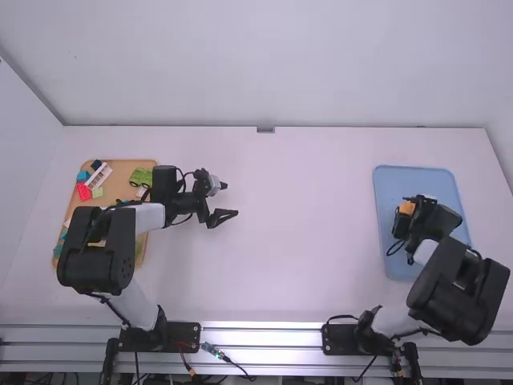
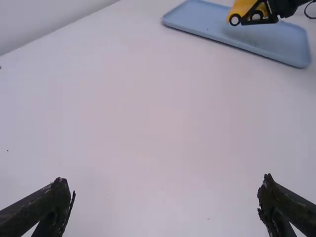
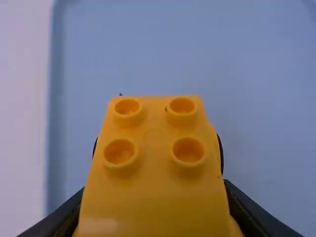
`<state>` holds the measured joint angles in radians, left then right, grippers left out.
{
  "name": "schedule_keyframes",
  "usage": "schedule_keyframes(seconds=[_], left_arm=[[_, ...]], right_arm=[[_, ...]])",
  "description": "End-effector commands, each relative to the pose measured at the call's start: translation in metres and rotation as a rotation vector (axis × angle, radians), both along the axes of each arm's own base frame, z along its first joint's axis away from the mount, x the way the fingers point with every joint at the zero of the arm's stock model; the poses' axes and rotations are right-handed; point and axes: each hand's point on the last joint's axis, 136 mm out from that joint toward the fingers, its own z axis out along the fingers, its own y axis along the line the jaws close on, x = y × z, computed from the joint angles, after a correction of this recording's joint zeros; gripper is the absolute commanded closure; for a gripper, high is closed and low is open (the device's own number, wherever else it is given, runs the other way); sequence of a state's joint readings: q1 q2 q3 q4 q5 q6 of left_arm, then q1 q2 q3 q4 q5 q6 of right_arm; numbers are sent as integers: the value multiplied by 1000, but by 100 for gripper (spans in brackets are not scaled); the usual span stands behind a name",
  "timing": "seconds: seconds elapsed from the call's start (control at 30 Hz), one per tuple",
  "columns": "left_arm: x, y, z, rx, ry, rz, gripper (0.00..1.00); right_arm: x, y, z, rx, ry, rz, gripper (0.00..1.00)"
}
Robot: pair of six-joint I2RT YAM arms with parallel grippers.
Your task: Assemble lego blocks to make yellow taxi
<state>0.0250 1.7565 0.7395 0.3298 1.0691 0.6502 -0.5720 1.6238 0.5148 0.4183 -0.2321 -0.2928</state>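
Over the blue tray [image 1: 385, 192] on the right side, my right gripper [image 1: 406, 218] is shut on the yellow taxi [image 1: 407, 208]. The taxi [image 3: 153, 182] fills the middle of the right wrist view, four studs on its top, between the fingertips of my right gripper [image 3: 154, 202]. From the left wrist view the yellow taxi [image 2: 242, 8] shows two black wheels and hangs above the blue tray [image 2: 217, 37]. My left gripper [image 1: 222, 200] stands open over the table, right of the wooden tray; in its own view the left gripper [image 2: 165, 197] has nothing between its wide-apart fingers.
A wooden tray [image 1: 120, 170] at the far left holds several loose pieces, among them a red block [image 1: 83, 192] and green blocks [image 1: 141, 176]. The left arm reaches across it. Bare white table [image 1: 296, 224] lies between the two trays.
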Motion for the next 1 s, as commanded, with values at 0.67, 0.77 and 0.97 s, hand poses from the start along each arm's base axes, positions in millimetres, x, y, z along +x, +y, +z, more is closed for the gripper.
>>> schedule_keyframes(seconds=[0.67,0.77,0.97], left_arm=[[45,16,-26,182,204,524,1],[45,20,-20,205,225,624,1],[26,25,15,328,160,768,1]], right_arm=[[-19,9,20,-65,83,-67,1],[-18,20,34,-97,77,-47,1],[-15,64,72,-72,-1,21,1]])
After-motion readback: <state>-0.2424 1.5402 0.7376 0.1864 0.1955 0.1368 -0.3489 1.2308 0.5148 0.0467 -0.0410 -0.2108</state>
